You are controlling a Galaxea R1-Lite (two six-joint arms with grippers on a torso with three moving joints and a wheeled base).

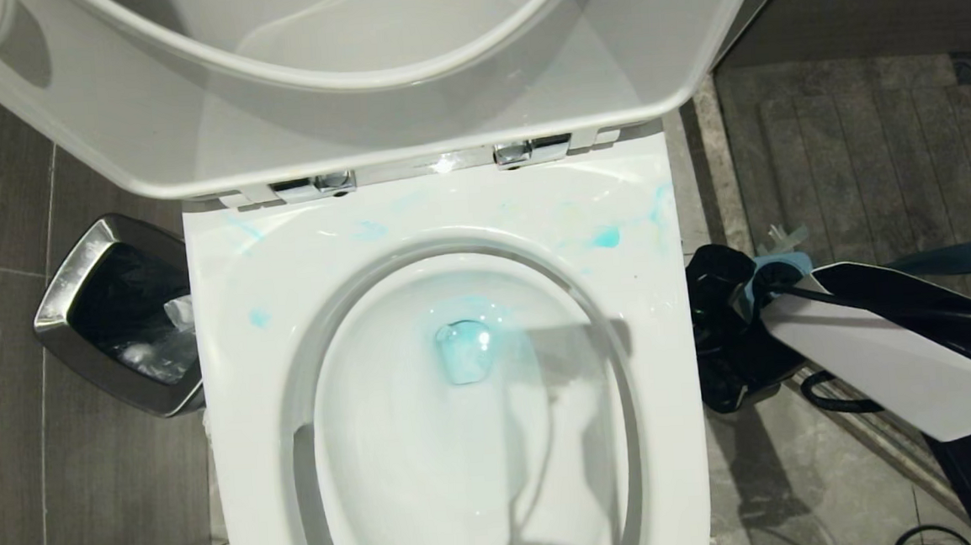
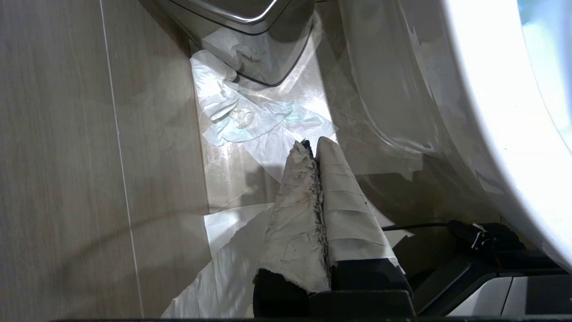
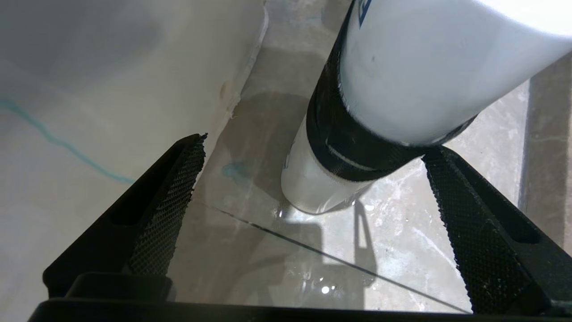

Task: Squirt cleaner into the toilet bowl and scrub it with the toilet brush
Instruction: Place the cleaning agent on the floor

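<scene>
Right wrist view shows our right gripper [image 3: 313,210] spread beside a white bottle [image 3: 420,67]; we judge it smooth, light, best gripped mid-body.

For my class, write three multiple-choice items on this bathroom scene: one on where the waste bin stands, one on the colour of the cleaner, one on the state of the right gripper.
1. The waste bin stands:
A. on the robot's left of the toilet bowl
B. on its right
C. inside it

2. The cleaner pooled in the bowl is:
A. yellow
B. turquoise-blue
C. red

3. The right gripper is:
A. shut on the brush
B. shut on paper
C. open, holding nothing

Key: 1 A, the steel-rimmed bin sits against the bowl's left side; 2 B, the pool and rim smears are turquoise; 3 C, its fingers stand wide apart over the floor beside a white bottle.
</scene>
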